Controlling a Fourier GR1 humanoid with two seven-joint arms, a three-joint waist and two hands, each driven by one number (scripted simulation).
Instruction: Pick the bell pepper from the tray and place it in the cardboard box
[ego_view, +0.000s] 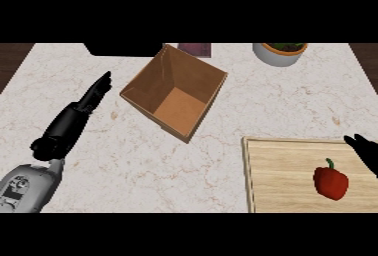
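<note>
The counter (148, 160) took up most of the view; the cardboard box (176, 92) sat open-topped and turned at an angle, well up and to the left of the right hand (365, 152) and just right of the left hand (87, 102); the tray (284, 175) lay directly below and left of the right hand; the pepper (331, 183) rested on the tray, near the right hand, slightly below and left of it, not yet touched.

Risks, as a guess: the pepper is rounded, so a grasp coming in off-centre could roll it across the tray; the box's tilted walls could catch the pepper on the carry if it came over too low.

Pose: right hand showed only at the view's right edge, dark fingers pointing up-left over the tray's far corner, looking fairly straight and holding nothing; left hand lay w/ fingers straight, pointing up the counter, forearm coming in from lower left, resting.
</note>
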